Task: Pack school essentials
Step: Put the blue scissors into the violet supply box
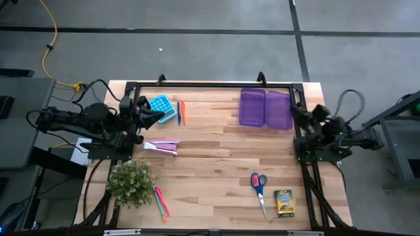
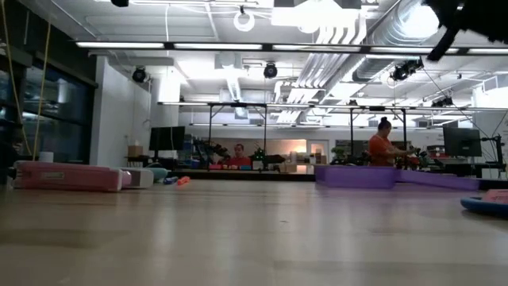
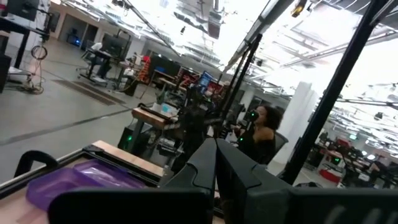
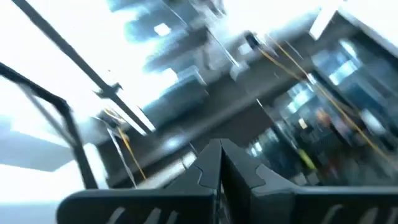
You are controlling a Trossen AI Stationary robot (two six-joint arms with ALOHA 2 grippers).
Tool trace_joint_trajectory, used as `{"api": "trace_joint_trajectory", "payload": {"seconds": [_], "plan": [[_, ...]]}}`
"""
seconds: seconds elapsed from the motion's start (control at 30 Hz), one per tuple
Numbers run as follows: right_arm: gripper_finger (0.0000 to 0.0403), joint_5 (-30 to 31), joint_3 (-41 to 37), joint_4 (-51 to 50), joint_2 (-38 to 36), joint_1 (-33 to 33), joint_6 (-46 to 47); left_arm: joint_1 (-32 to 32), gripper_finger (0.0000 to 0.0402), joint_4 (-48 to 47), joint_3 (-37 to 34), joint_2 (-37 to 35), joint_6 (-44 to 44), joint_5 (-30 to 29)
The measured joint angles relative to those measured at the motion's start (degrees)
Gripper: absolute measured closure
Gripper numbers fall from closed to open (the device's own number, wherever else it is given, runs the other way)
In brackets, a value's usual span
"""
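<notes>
Scissors (image 1: 259,187) with a blue and a red handle lie flat at the near right of the table, with the yellow-green crayon box (image 1: 284,203) beside them. A blue pen (image 1: 178,112) and an orange pen (image 1: 183,112) lie at the far left next to a teal block (image 1: 159,103). Pink and green pens (image 1: 161,202) lie near the plant. My left gripper (image 1: 157,116) hangs shut above the table's left side, its fingertips (image 3: 216,146) together. My right gripper (image 1: 294,113) is shut at the right edge, tipped upward, its fingertips (image 4: 221,146) closed on nothing.
An open translucent purple case (image 1: 266,108) lies at the far right, also seen in the low view (image 2: 373,176). A bushy green plant (image 1: 131,182) stands at the near left. A pink and white item (image 1: 162,145) lies left of centre. People are in the room behind the table.
</notes>
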Motion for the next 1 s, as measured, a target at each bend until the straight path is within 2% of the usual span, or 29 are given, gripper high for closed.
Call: {"api": "trace_joint_trajectory", "payload": {"seconds": [0.17,0.27,0.4,0.53,0.73,1.0], "plan": [[0.0403,-10.23,7.98,-1.57,8.68,0.00,-4.82,0.00,0.0401,-0.09,0.00,0.00,0.12,-2.48],[0.0403,-13.29,13.31,-7.13,15.26,0.04,-4.94,0.00,0.0401,-0.13,0.00,0.00,-0.19,-2.53],[0.0403,-13.62,19.67,-18.36,22.90,0.04,-4.29,0.00,0.0401,-0.31,0.00,0.00,-1.41,-2.50],[0.0403,-12.99,24.80,-25.20,28.67,0.02,0.69,0.00,0.0401,-0.46,0.00,0.00,-1.39,-2.50],[0.0403,-11.84,29.50,-27.15,34.60,0.00,1.21,0.00,0.0401,-0.46,0.00,0.00,-1.39,-2.14],[0.0403,-11.92,30.99,-26.58,36.93,0.00,2.94,0.00,0.0401,-0.48,0.00,0.00,-1.38,-1.98]]}}
